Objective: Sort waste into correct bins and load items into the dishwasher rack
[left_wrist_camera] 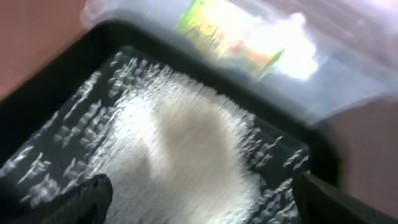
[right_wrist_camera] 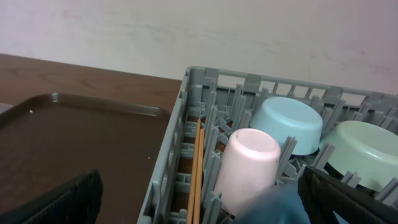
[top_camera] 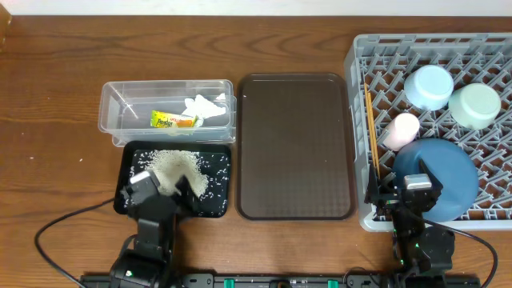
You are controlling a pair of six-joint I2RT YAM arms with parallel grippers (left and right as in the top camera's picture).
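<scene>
The grey dishwasher rack (top_camera: pixel 488 44) holds a light blue bowl (top_camera: pixel 428 86), a mint green bowl (top_camera: pixel 474 105), a pale pink cup (top_camera: pixel 400 130), a dark blue bowl (top_camera: pixel 438 178) and chopsticks (top_camera: pixel 371 132). My right gripper (top_camera: pixel 404 196) (right_wrist_camera: pixel 205 202) hangs open over the rack's near left corner, nothing between its fingers. The clear tub (top_camera: pixel 120 104) contains the wrapper (top_camera: pixel 173 121) and tissue (top_camera: pixel 206 108). Rice (top_camera: pixel 172 168) (left_wrist_camera: pixel 180 143) lies heaped in the black tray (top_camera: pixel 220 210). My left gripper (top_camera: pixel 162 190) (left_wrist_camera: pixel 202 205) is open just above the rice pile.
A bare brown serving tray (top_camera: pixel 294 144) lies between the black tray and the rack. The clear tub sits directly behind the black tray. Cables trail along the table's front edge beside both arm bases.
</scene>
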